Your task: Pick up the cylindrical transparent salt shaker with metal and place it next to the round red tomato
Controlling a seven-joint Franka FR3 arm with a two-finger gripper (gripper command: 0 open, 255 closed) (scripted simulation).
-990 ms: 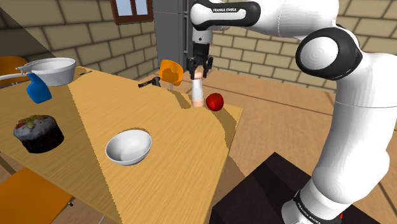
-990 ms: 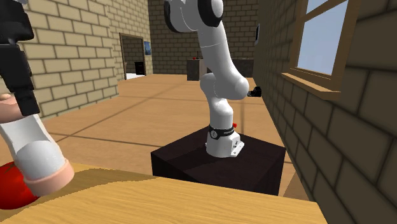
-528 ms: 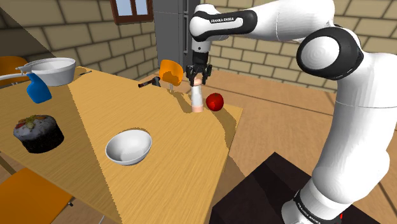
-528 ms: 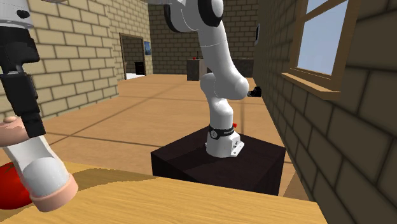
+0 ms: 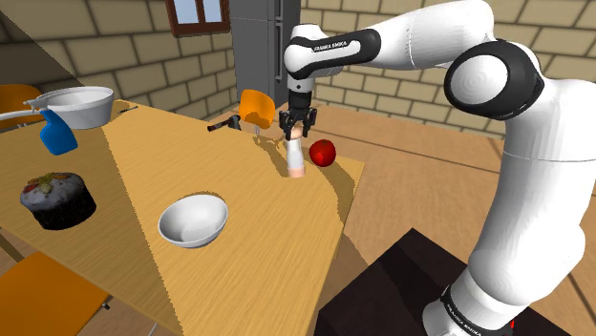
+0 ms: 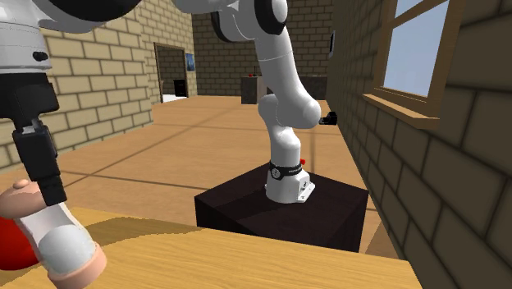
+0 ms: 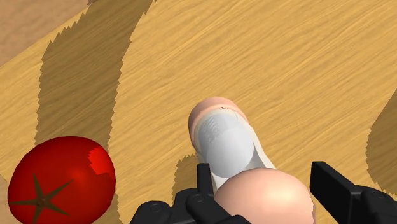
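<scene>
Clasps the tilted salt shaker [image 5: 298, 159] in the gripper [image 5: 297, 136], near the tomato [image 5: 323, 152]. Could topple on release, leaning so.

the tomato [image 5: 323, 152] sits just beside the salt shaker [image 5: 297, 160] on the shoulder view's right, so that side is tight. the gripper [image 5: 297, 134] takes up the room over the shaker. bare table [image 5: 239, 181] lies open to the left and near side, as far as the white bowl [image 5: 193, 220]. an orange object [image 5: 256, 107], perhaps a chair back, stands at the far edge.
</scene>
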